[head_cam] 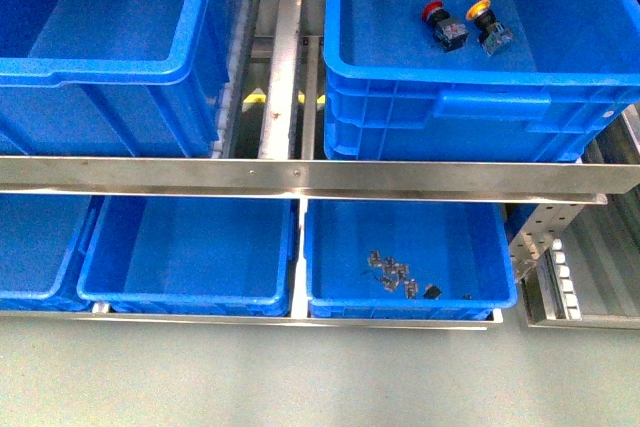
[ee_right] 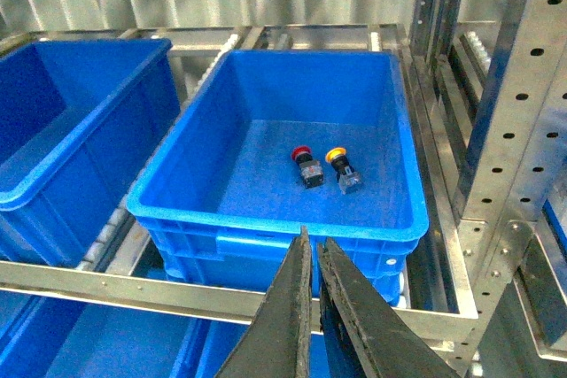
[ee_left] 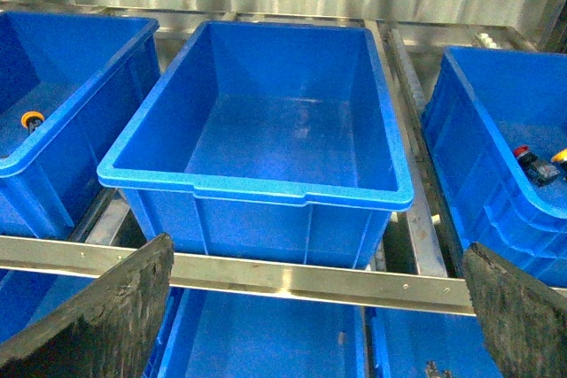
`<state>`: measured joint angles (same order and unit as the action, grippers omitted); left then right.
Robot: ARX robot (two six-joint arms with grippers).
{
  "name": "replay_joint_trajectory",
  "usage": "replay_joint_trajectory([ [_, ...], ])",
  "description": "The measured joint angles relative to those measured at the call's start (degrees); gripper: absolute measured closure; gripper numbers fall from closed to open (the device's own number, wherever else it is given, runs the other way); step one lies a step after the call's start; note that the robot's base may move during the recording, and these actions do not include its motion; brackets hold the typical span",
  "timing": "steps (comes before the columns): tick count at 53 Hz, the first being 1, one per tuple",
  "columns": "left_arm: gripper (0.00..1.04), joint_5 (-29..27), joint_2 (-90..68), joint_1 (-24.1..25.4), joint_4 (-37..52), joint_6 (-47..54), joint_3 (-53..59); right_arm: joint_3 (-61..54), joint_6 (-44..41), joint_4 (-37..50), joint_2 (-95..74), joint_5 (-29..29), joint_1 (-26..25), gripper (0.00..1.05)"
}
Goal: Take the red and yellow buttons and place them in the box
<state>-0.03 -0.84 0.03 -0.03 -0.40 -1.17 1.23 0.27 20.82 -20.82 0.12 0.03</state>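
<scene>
Both buttons already lie in the box (head_cam: 440, 107), so the step in hand is judged a clean retreat: the right gripper (ee_right: 314, 258), its jaws closed together on nothing, is best drawn straight back clear of the rim, while the left gripper (ee_left: 310, 307) is held with jaws wide apart and empty. Nearest, small metal parts (head_cam: 392, 273) are seen in a shallow lower tray (head_cam: 330, 302); farther off, the red button (head_cam: 440, 25) and yellow button (head_cam: 487, 23) rest just beside each other on the box floor.

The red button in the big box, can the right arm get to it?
Probably yes. The red button lies in the open-topped box, nothing covering it, though the right gripper is shut and must open first.
</scene>
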Motion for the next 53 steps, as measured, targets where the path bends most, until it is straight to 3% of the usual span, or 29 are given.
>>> replay_joint_trajectory([
  [29, 0.08, 0.00, 0.00, 0.00, 0.00, 0.00, 0.00, 0.00, 0.00, -10.75, 10.84, 0.00, 0.00, 1.01],
  [35, 0.08, 0.00, 0.00, 0.00, 0.00, 0.00, 0.00, 0.02, -0.02, -20.06, 18.49, -0.02, 0.00, 1.01],
  [53, 0.08, 0.00, 0.00, 0.00, 0.00, 0.00, 0.00, 0.02, -0.11, -20.72, 20.59, 0.00, 0.00, 0.99],
])
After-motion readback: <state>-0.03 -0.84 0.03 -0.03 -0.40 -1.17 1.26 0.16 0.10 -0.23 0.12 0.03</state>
